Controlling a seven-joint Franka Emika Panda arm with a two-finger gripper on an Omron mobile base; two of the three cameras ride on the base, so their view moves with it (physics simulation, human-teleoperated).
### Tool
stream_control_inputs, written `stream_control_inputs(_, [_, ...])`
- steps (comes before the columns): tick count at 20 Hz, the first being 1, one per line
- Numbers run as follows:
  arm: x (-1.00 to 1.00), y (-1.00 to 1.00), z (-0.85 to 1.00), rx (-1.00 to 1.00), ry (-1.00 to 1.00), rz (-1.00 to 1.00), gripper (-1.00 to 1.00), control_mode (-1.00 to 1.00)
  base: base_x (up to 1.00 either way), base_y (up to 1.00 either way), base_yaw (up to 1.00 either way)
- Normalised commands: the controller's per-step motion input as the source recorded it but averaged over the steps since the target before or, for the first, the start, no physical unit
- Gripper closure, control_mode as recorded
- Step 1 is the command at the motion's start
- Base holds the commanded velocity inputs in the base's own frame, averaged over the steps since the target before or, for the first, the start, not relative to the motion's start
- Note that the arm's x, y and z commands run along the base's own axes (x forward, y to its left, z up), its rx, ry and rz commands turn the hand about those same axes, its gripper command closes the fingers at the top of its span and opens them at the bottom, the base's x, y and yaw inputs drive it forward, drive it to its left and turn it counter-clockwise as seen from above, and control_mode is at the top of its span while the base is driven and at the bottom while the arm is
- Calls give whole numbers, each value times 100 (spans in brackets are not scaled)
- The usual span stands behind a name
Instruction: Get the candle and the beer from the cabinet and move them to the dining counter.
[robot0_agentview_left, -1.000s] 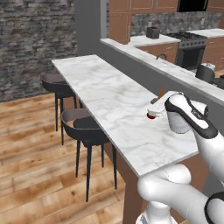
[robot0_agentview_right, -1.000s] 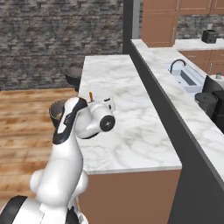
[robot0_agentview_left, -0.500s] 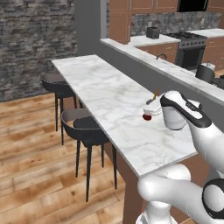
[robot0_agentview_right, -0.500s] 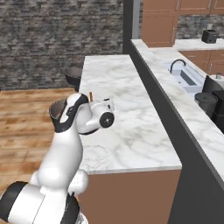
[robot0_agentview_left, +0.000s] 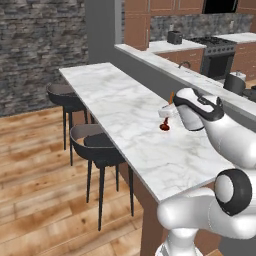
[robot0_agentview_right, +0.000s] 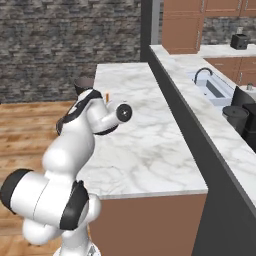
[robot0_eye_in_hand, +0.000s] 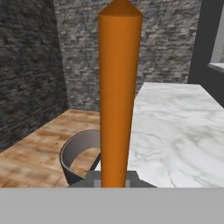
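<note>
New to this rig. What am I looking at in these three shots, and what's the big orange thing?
It is a rendered kitchen with one white robot arm on a base that can drive. Two pictures come from cameras on that base, behind the arm to its left and right, looking forward over it. The third comes from a camera on the hand, looking along the gripper.

The long white marble surface is the dining counter, with black stools beside it on the wooden floor. Behind its raised grey back wall lies the kitchen worktop with a sink.

The orange column is the candle, a thin taper seen very close by the hand camera. From the left base camera you see its small dark red holder down at the marble; whether it touches is unclear. The gripper is shut on the candle.
</note>
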Motion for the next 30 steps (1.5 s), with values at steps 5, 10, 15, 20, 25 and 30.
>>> stream_control_inputs(5, [19,0,-20,0,-2,2,100,-100,0,0,0])
stream_control_inputs(10, [10,0,-39,0,-7,2,100,-100,0,0,0])
stream_control_inputs(15, [8,0,-37,0,-10,1,100,-100,0,0,0])
stream_control_inputs(20, [13,0,-21,0,-5,0,100,-100,0,0,0])
stream_control_inputs(25, [13,0,-14,0,0,0,100,-100,0,0,0])
stream_control_inputs(30, [12,0,-6,0,0,0,100,-100,0,0,0])
